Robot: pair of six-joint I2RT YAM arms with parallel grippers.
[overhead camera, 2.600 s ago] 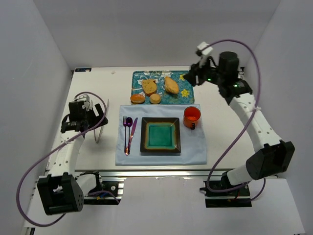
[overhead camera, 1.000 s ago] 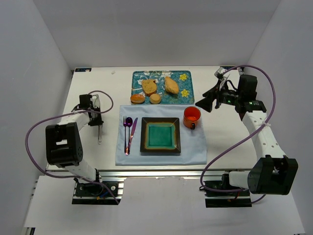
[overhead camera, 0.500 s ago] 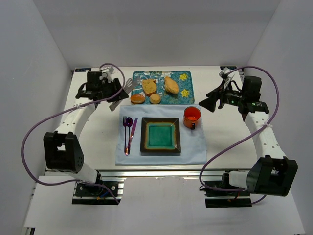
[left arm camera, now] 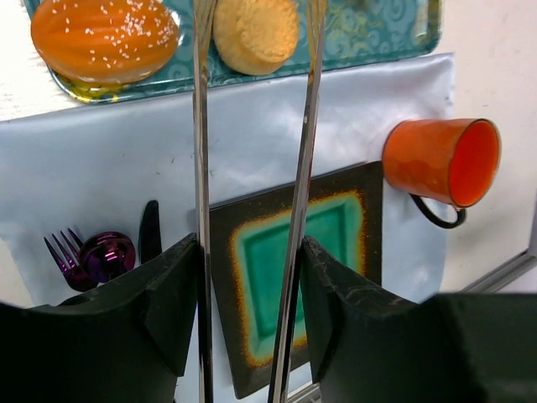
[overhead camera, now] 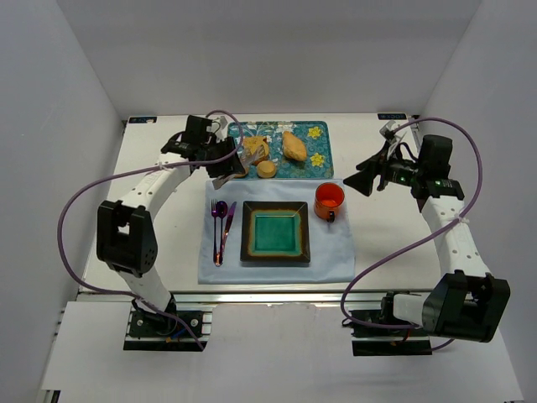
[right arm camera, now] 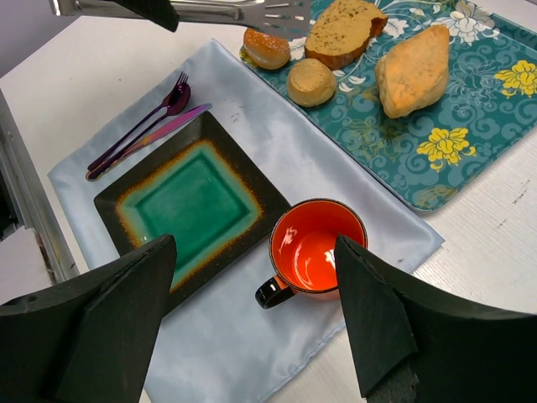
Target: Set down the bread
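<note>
The bread point(overhead camera: 267, 169) is a small round pale bun at the front edge of the teal flowered tray point(overhead camera: 319, 155). It also shows in the wrist views as the bread point(left arm camera: 256, 34) and the bread point(right arm camera: 311, 81). My left gripper point(overhead camera: 220, 159) is shut on metal tongs point(overhead camera: 239, 159), whose two arms point(left arm camera: 201, 126) run between its fingers point(left arm camera: 168, 294). In the left wrist view the bun sits between the two tong arms. The tong tips point(right arm camera: 252, 10) hover over the tray's front left corner. My right gripper point(right arm camera: 256, 243) stands open above the orange cup point(right arm camera: 317, 248).
A square green plate with a dark rim point(overhead camera: 247, 233) lies on a pale blue cloth point(overhead camera: 336, 252), with fork, spoon and knife point(overhead camera: 220, 227) to its left. The tray also holds a sesame bun point(left arm camera: 105, 38), a bread slice point(right arm camera: 344, 29) and a long loaf point(right arm camera: 415, 71).
My left arm swung from the table's left side to the tray, carrying the tongs; their tips now hang over the tray's front left. The right arm also moved, coming lower.
</note>
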